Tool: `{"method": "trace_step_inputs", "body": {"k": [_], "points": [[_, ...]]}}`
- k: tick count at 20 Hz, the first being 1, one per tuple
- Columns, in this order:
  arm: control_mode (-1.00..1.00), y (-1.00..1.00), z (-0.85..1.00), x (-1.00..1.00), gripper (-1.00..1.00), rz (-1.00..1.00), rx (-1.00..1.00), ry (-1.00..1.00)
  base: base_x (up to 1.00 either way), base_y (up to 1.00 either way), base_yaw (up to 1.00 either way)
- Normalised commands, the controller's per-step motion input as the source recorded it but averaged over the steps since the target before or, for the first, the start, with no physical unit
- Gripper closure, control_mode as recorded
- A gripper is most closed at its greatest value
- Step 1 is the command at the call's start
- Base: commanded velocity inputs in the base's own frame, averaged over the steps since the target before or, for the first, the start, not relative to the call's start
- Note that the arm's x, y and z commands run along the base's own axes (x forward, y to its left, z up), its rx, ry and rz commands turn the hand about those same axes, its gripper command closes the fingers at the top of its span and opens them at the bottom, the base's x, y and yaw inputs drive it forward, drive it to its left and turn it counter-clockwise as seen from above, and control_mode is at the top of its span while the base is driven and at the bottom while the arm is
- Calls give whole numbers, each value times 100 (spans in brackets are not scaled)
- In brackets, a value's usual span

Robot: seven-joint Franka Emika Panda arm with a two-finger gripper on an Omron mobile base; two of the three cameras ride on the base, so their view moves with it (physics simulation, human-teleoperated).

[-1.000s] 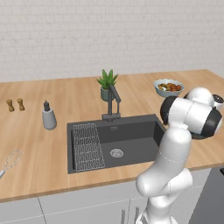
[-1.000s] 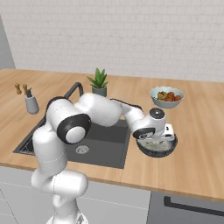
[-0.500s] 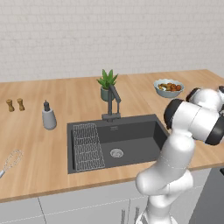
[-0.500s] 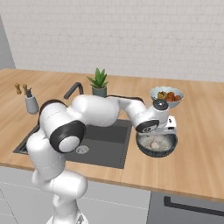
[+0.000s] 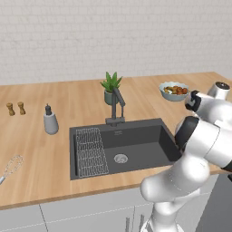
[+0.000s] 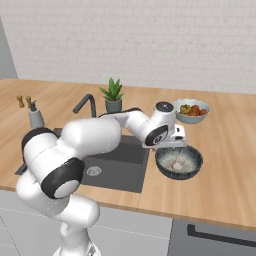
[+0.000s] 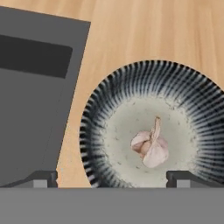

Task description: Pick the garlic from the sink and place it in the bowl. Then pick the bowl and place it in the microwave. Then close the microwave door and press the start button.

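table (image 6: 225, 165) first, broad and wooden, the sink (image 6: 117, 167) sunk near its front edge. just right of the sink sits the bowl (image 6: 179, 162), and the garlic (image 7: 151, 144) now lies inside it, dropped a moment ago. the pincer (image 7: 112, 177) hovers above, spread wide and empty. step one looks done; next, grabbing the bowl's rim.

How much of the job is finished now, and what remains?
Done: the garlic lies in the bowl, beside the sink. In hand: nothing; the gripper is open above the bowl. Left: carry the bowl into the microwave, close the door, press start.
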Motion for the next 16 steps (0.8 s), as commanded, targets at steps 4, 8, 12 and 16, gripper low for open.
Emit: {"method": "trace_step_inputs", "body": {"k": [4, 8, 12, 16], "points": [[-100, 22, -13, 0, -100, -1, 0, 9, 0, 0, 0], [-100, 5, -18, 2, -100, 0, 1, 10, 0, 0, 0], [-100, 0, -26, 23, -100, 0, 1, 8, 0, 0, 0], [-100, 0, -20, 32, -100, 0, 0, 12, 0, 0, 0]]}}
